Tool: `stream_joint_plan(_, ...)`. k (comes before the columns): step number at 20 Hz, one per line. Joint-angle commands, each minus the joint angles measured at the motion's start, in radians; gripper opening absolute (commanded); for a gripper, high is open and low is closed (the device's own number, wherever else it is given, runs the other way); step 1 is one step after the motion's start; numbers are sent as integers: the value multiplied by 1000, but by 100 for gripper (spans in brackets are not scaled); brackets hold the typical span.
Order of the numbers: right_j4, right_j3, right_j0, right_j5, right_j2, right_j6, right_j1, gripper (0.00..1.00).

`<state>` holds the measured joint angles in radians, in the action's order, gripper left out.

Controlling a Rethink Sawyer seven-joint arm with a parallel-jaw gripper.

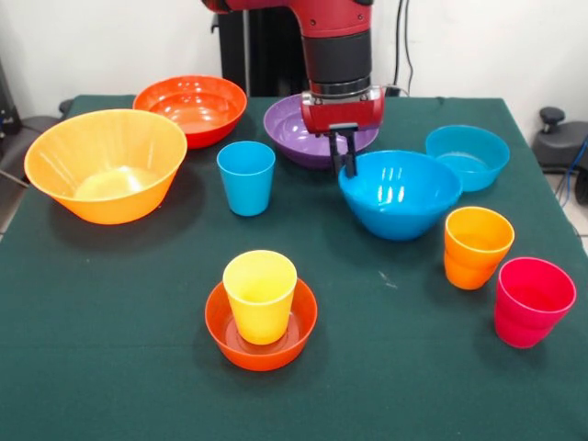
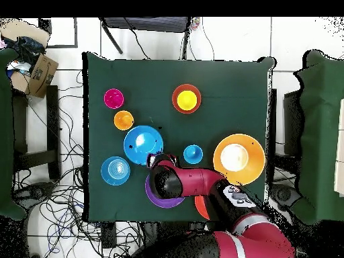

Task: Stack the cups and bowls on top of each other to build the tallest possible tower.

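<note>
My gripper (image 1: 344, 163) stands at the far-left rim of the large blue bowl (image 1: 404, 197), its two dark fingers close together astride that rim. The bowl rests on the table. Behind it sits the purple bowl (image 1: 289, 129), partly hidden by the arm. A yellow cup (image 1: 260, 294) stands inside the small red-orange bowl (image 1: 261, 354) near the front. Standing alone are the blue cup (image 1: 246, 176), the orange cup (image 1: 476, 246) and the pinkish-red cup (image 1: 533, 300). In the overhead view the arm covers the gripper, beside the blue bowl (image 2: 140, 143).
The large light orange bowl (image 1: 106, 165) and the medium red-orange bowl (image 1: 191, 108) sit at the left. The small teal-blue bowl (image 1: 467, 156) is at the back right. A green cloth (image 1: 110, 349) covers the table. Cables and a cardboard box (image 2: 41, 72) lie on the floor.
</note>
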<state>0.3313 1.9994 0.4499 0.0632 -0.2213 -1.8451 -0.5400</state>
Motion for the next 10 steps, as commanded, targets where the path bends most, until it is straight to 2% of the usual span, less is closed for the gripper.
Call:
stream_joint_plan(1,51,-60,-16,-19,-90,-56,25,0)
stream_joint_plan(4,27,-53,-40,-17,-61,-81,12,0)
stream_joint_plan(7,-1,-23,-27,-47,-75,-100,-8,0)
stream_joint_plan(10,-22,10,-7,-108,-96,-100,-65,0)
